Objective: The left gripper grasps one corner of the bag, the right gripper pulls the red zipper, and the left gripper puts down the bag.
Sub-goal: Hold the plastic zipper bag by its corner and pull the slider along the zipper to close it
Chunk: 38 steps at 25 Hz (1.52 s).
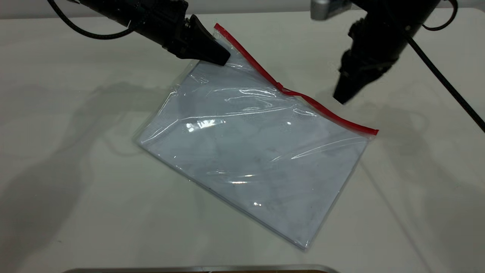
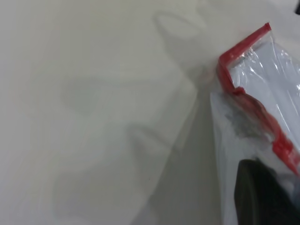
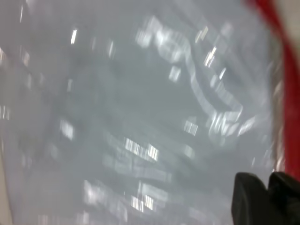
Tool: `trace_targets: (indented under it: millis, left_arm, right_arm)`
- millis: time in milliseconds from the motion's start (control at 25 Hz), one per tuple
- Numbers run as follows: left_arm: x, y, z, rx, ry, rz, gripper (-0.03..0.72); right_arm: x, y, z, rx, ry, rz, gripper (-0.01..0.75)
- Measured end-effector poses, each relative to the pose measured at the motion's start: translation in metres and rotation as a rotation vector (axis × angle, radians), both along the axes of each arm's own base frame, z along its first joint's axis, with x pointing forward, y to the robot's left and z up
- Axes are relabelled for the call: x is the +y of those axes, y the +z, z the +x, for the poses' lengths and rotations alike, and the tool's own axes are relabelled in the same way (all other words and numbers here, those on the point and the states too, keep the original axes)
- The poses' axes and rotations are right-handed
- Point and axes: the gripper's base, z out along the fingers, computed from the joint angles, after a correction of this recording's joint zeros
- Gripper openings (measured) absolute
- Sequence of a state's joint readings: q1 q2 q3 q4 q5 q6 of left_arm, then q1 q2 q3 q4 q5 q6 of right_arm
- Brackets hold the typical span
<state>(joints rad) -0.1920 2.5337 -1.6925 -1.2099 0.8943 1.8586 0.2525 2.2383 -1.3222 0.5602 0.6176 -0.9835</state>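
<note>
1. Crinkly clear plastic of the bag (image 3: 140, 117) fills nearly the whole view, scattered with blurred white glints over pale blue-grey.
2. The red zipper (image 3: 283, 70) runs along one edge as a blurred strip.
3. Two black fingertips (image 3: 248, 199) of the right gripper (image 3: 267, 197) show close together at the zipper's near end.

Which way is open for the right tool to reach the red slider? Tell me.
Probably from above: the right tool hangs beside the red zipper, nothing between it and the slider. The left tool holds the bag.
</note>
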Motion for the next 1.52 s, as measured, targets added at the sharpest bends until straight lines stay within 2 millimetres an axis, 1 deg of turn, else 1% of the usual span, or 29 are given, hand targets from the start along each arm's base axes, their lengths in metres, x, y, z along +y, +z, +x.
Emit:
trace_targets:
  millis: [160, 280, 400, 520, 600, 1160, 1520]
  left_arm:
    - [0.000, 0.000, 0.000, -0.001, -0.007, 0.004, 0.055]
    - [-0.002, 0.003, -0.003, 0.022, -0.023, -0.033, 0.055]
    - [-0.004, 0.006, -0.005, 0.049, -0.039, -0.083, 0.055]
    - [-0.005, 0.009, -0.008, 0.084, -0.046, -0.110, 0.055]
    - [-0.006, 0.010, -0.008, 0.113, -0.039, -0.119, 0.055]
    - [-0.006, 0.011, -0.009, 0.310, 0.072, -0.124, 0.055]
    - [-0.008, 0.014, -0.007, 0.376, 0.132, -0.164, 0.055]
  right_arm:
    - [0.009, 0.003, 0.006, -0.080, 0.000, 0.067, 0.259]
    - [0.018, 0.006, 0.008, -0.135, 0.024, 0.107, 0.375]
    - [0.029, 0.008, 0.008, -0.188, 0.052, 0.134, 0.421]
    - [0.037, 0.009, 0.007, -0.215, 0.080, 0.145, 0.426]
    - [0.039, 0.009, 0.007, -0.218, 0.086, 0.146, 0.424]
    - [0.040, 0.009, 0.003, -0.185, 0.109, 0.167, 0.372]
    - [0.040, 0.009, 0.002, -0.183, 0.127, 0.158, 0.361]
